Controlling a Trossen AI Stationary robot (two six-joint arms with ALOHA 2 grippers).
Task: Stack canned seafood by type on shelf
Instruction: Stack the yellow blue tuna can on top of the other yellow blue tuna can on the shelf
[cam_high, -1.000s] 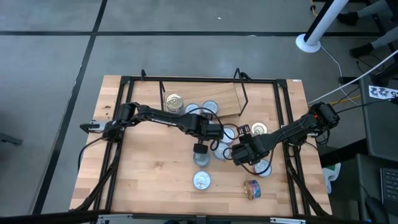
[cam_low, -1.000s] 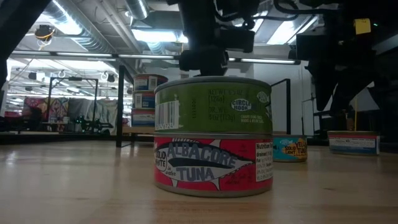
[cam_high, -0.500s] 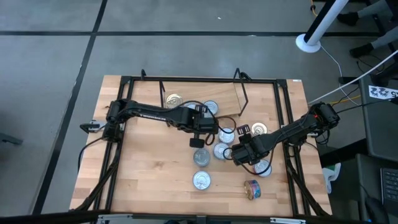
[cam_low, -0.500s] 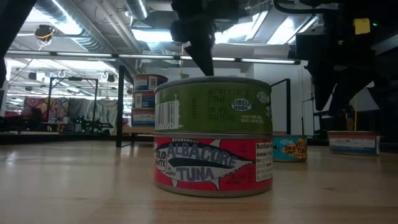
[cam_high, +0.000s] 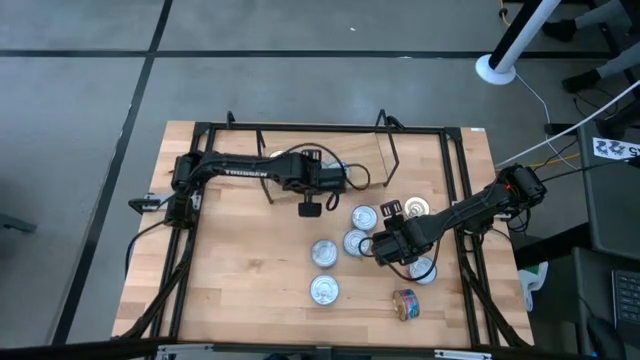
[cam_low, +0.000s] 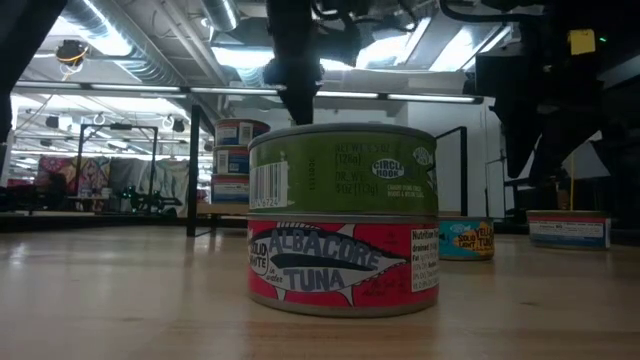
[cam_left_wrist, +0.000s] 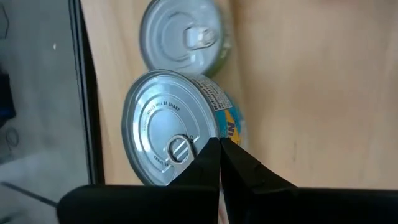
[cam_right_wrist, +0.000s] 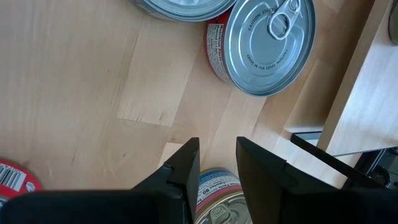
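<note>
I counted at least seven tins (cam_high: 324, 252) loose on the table; my left gripper (cam_high: 311, 209) hovered pinched shut and empty, my right gripper (cam_high: 368, 246) narrowly parted.

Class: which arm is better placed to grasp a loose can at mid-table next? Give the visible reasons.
Right. The right gripper hangs open just beside a loose can. The left gripper is shut and sits farther from it, nearer the shelf.
</note>
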